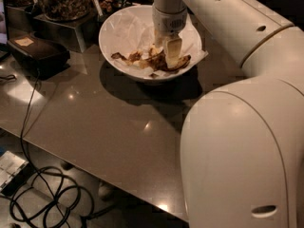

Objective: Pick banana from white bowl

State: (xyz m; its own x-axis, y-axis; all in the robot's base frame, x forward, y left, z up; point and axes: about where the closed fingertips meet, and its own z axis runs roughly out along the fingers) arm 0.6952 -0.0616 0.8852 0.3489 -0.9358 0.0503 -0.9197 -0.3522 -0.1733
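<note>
The white two-finger gripper (170, 51) reaches down inside the wide, round white bowl (108, 30) lined with crumpled paper. The dull yellow, brown-blotched curved banana (142, 61) lies on the bowl's bottom, just under the gripper and extending to both sides of it. Whether the gripper has hold of it, I cannot tell.

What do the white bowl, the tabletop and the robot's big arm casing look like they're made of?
White bowl: probably glazed ceramic or hard plastic; the wall is smooth and evenly white.
Tabletop: polished stone or laminate, brown-grey, with sharp light reflections.
Arm casing: likely moulded plastic, cream with a satin sheen and rounded forms.
The gripper is down inside the bowl at the banana.
</note>
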